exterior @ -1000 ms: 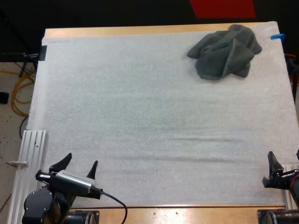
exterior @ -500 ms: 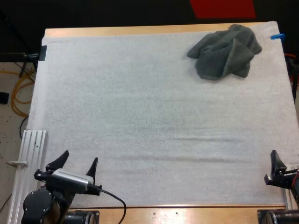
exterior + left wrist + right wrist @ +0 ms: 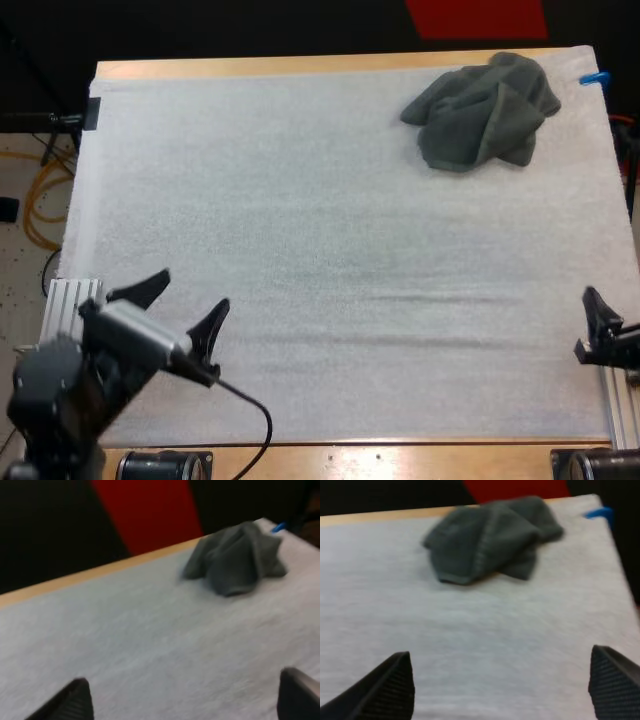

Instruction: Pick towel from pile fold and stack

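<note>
The crumpled towel point(image 3: 482, 112) is lying at the far right corner of the white mat point(image 3: 300, 200), close to the worktop's point(image 3: 300, 66) far edge. It is bunching into overlapping lobes, and no clean corner is presenting itself.

The right gripper point(image 3: 592, 300) is sitting at the mat's near right edge, well apart from the towel. Its wrist view is showing the jaws spread wide on nothing, with the towel straight ahead. The left gripper point(image 3: 190, 292) is hovering over the near left corner, farther from the towel, its jaws likewise spread and empty.

Assessment: the pick is the step in hand, and folding and stacking are not yet begun. The right arm is looking better placed to reach. It should be coming down on a raised ridge of cloth and pinching one outer layer. It should not be pressing into the heap, which risks shoving it toward the mat's far edge. The mat's middle is offering room for spreading afterwards.
</note>
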